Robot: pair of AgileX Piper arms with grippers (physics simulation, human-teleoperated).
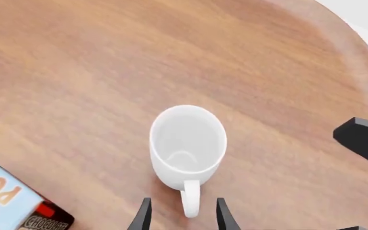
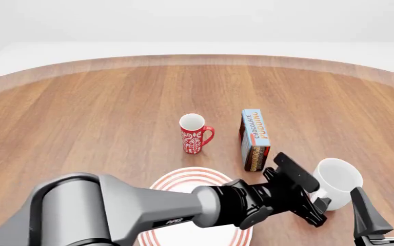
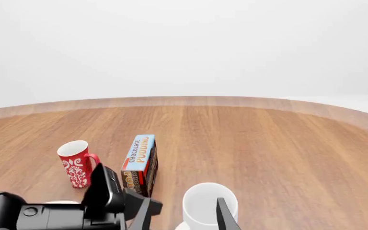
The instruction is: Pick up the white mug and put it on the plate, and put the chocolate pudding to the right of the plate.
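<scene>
Glossy all-white mug looks rigid, slippery, breakable — best gripped at its loop handle, which the left gripper straddles, fingers apart; the right gripper is likewise open.

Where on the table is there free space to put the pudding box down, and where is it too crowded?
The wood beyond the red mug and chocolate pudding, toward the far edge, is bare, and so is the wide left side. It is crowded near the front right: the left gripper straddles the white mug handle beside the plate, with the right gripper close by.
</scene>
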